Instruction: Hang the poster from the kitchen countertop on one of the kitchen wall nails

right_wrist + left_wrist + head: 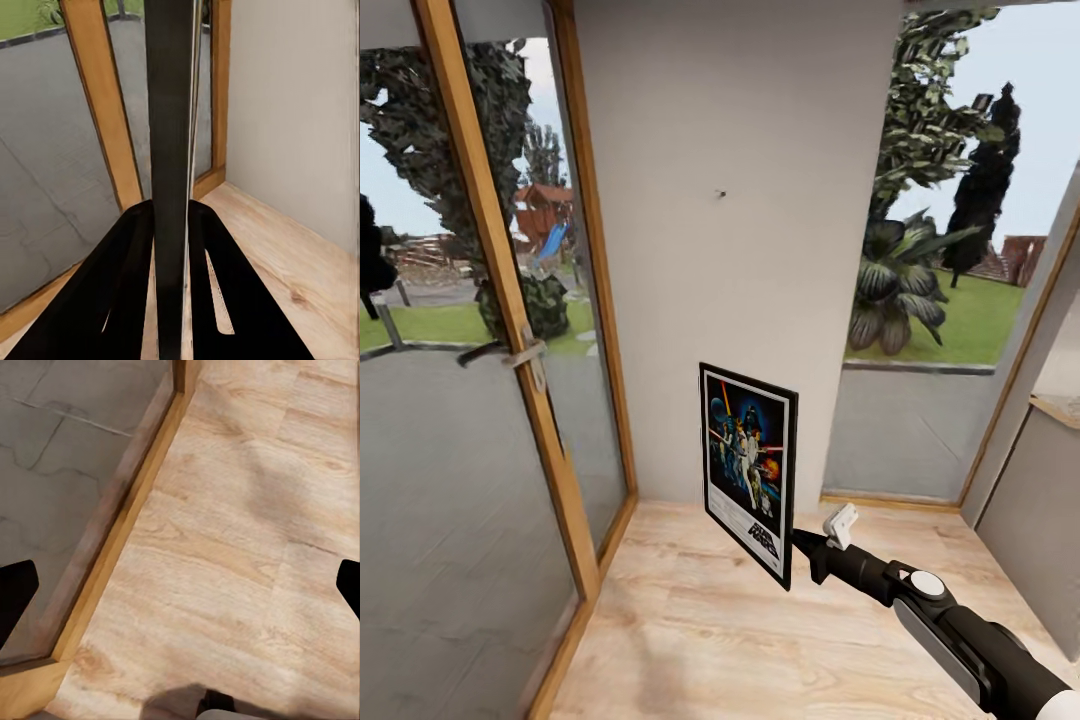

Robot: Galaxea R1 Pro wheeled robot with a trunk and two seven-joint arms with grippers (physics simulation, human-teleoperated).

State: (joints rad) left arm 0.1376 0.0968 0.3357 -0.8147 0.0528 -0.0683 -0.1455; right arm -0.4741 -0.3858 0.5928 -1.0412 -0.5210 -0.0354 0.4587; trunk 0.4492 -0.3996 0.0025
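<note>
Right gripper [800,545] holds the poster [750,468] upright by one edge, low before a pale wall [740,300].

Its fingers [131,277] are clamped on the thin frame edge. The poster looks stiff, flat and light, likely to swing from an edge grip. The nail [721,193] sits well above it. Glass door [470,400] at left; wood floor [690,630] below. The left gripper's [180,592] fingers stand apart, empty.

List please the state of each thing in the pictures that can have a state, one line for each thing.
poster: upright, lifted off the floor, clamped at its edge, not yet hung.
right gripper: shut on the poster's edge.
left gripper: open, holding nothing, above the wooden floor.
wall nail: bare, high above the poster.
</note>
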